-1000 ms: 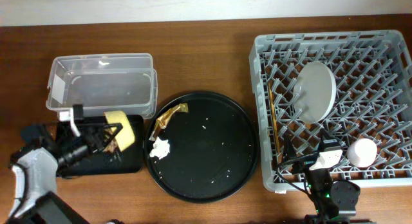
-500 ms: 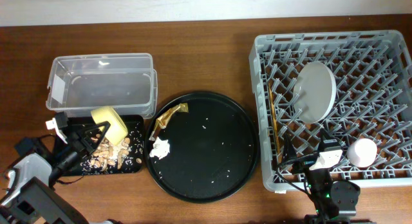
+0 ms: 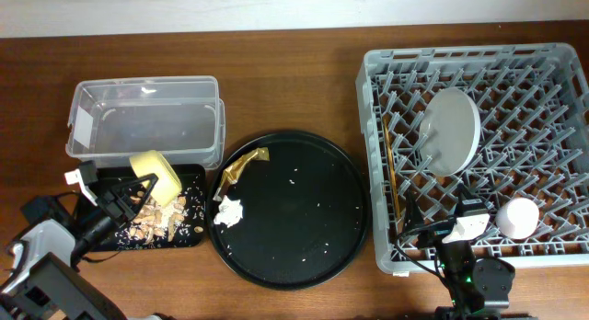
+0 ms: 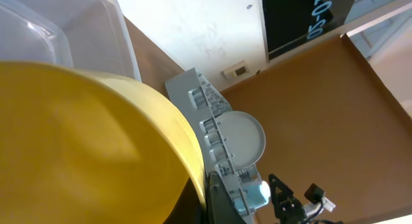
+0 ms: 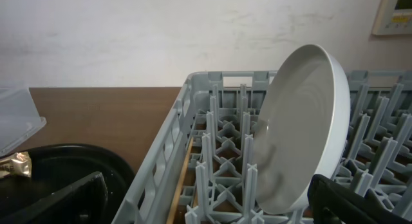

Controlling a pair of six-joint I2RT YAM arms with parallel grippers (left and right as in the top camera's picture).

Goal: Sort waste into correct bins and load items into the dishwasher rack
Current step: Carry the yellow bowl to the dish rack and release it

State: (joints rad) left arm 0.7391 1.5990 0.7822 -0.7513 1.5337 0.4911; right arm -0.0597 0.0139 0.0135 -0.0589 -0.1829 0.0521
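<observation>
Left hand (image 3: pixel 138 188) grips yellow bowl (image 3: pixel 155 175), tilted over black tray (image 3: pixel 195 177) with food scraps (image 3: pixel 152 226). Right hand (image 5: pixel 212 201) empty, fingers spread, at dishwasher rack (image 3: pixel 375 127).

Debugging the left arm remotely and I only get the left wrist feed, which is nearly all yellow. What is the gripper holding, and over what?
Observer: The left gripper is shut on the yellow bowl, which is tilted above the shallow black tray.
Operator: Anything in that tray?
Observer: Yes, brownish food scraps are scattered in it, below the bowl.
Operator: What waste is not binned yet?
Observer: A white tissue and a gold wrapper, both at the left edge of the round black tray.
</observation>
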